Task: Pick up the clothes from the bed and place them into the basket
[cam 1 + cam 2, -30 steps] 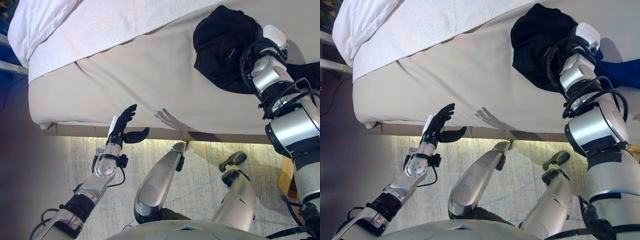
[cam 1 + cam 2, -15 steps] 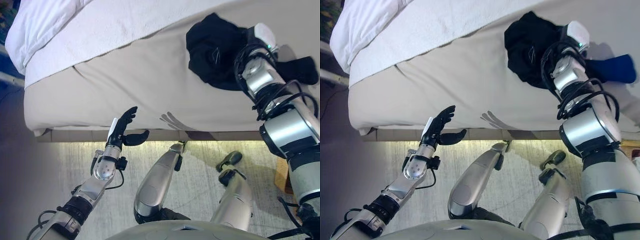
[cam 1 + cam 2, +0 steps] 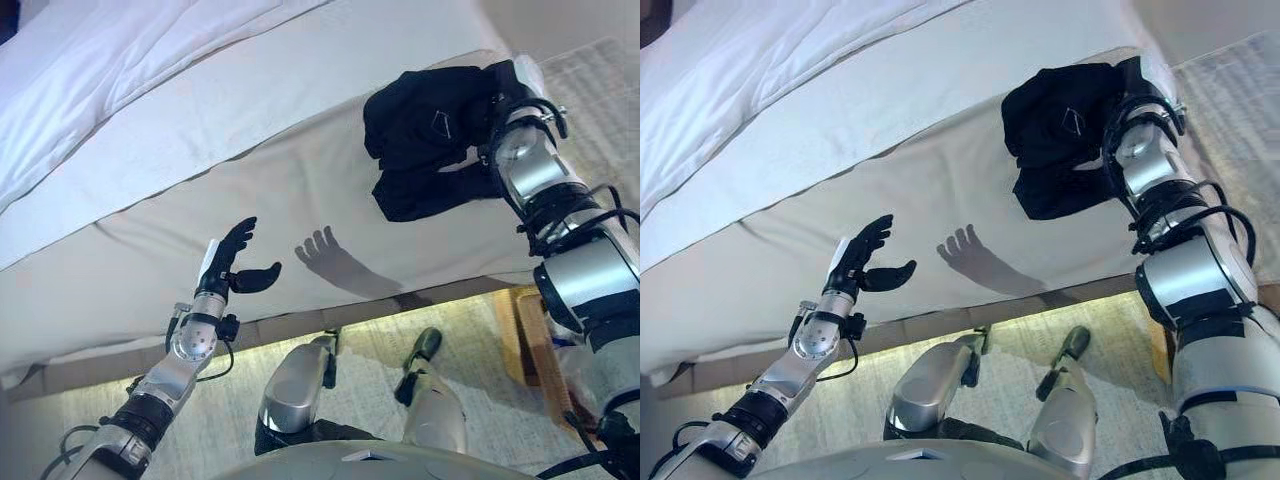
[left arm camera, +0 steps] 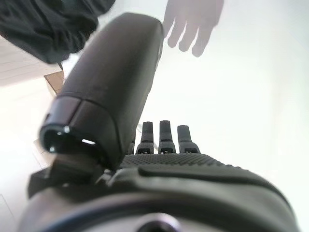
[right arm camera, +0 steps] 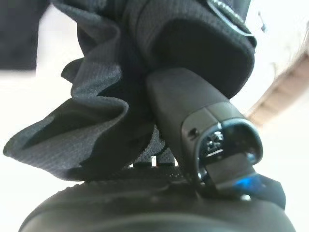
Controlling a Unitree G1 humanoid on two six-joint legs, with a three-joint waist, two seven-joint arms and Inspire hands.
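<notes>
A bunched black garment [image 3: 420, 130] hangs over the beige bed [image 3: 300, 190] near its right corner. My right hand [image 3: 503, 88] is shut on it, mostly buried in the cloth. In the right wrist view the thumb [image 5: 193, 111] presses into the dark folds [image 5: 91, 125], which drape over the palm. My left hand [image 3: 232, 262] is open and holds nothing. It sits in front of the bed's side, left of centre, with its fingers straight [image 4: 161, 133] and its shadow cast on the sheet.
A white duvet [image 3: 120, 70] covers the far left of the bed. A brown wooden-looking container [image 3: 525, 335] stands on the floor at the right, partly behind my right arm. A pale rug [image 3: 600, 60] lies past the bed's right corner.
The whole view has shifted, so the camera moved. The black garment is now gathered into a hanging bunch in my right hand. The left hand keeps its open pose.
</notes>
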